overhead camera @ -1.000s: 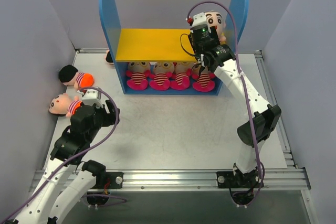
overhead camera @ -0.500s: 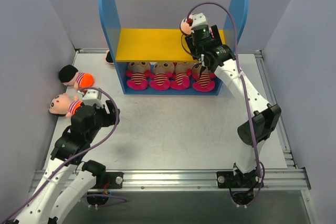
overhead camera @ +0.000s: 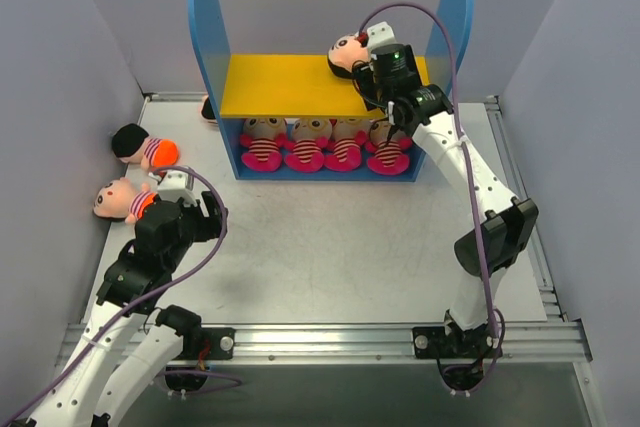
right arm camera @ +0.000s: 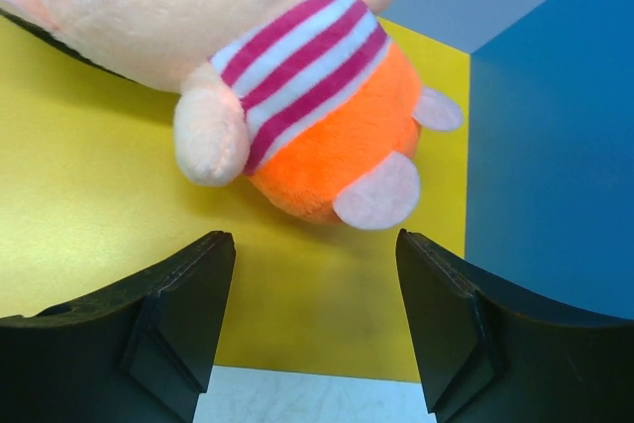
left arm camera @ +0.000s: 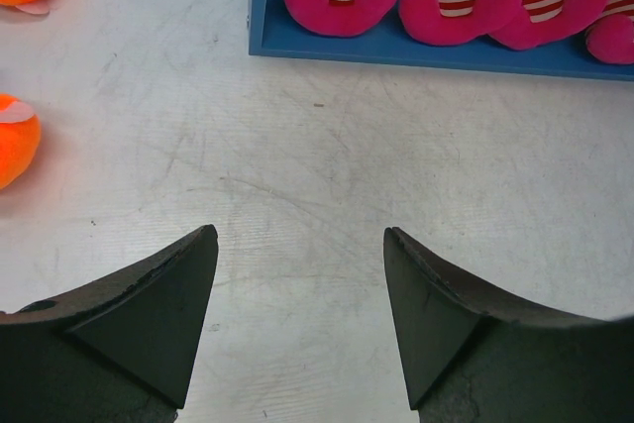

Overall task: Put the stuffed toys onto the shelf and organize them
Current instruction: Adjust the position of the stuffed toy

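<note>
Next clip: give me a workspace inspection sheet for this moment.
Surface: table, pale and scuffed.
Job's things: shelf; four striped toys in a row on its lower level; orange-bottomed toy lying on the yellow board, right end; dark-haired toy and peach-headed toy lying on the table, left.
Clutter: nothing seen.
Pincers: left pincer open above the table; right pincer open, holding nothing.
Cables: purple cable looped along each arm.
Surroundings: grey walls on three sides; metal rail at near edge.
</note>
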Robot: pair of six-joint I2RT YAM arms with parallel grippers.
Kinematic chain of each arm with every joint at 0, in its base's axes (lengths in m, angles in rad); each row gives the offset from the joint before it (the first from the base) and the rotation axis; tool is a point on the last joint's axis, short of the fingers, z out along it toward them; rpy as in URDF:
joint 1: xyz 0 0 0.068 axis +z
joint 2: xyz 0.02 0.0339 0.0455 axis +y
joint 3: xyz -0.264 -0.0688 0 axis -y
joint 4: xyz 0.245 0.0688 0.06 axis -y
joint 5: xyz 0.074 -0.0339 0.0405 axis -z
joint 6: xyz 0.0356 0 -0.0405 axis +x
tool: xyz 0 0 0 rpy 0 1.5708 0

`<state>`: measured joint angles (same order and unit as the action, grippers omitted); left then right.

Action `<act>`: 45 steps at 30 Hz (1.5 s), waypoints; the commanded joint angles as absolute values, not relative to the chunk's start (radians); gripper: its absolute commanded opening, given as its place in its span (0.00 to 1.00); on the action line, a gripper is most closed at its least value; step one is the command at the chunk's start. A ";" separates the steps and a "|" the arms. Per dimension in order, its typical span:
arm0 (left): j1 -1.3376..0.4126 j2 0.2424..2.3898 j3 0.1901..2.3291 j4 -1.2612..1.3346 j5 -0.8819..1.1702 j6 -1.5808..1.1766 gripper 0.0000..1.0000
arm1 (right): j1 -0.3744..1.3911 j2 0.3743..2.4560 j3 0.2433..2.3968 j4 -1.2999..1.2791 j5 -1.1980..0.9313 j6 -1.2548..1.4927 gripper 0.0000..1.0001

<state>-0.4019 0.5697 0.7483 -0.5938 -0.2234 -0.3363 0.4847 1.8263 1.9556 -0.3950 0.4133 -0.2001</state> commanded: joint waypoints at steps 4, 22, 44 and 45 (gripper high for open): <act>-0.393 0.561 0.753 -0.549 -0.212 -0.324 0.76 | 0.417 1.720 1.934 -0.295 0.144 -0.209 0.70; -0.388 0.561 0.752 -0.549 -0.204 -0.322 0.76 | 0.367 1.772 1.930 -0.181 0.049 -0.245 0.70; -0.388 0.551 0.749 -0.546 -0.196 -0.321 0.76 | 0.364 1.763 1.829 -0.083 0.014 -0.242 0.00; -0.388 0.551 0.750 -0.546 -0.196 -0.321 0.76 | 0.368 1.755 1.824 -0.084 0.043 -0.238 0.00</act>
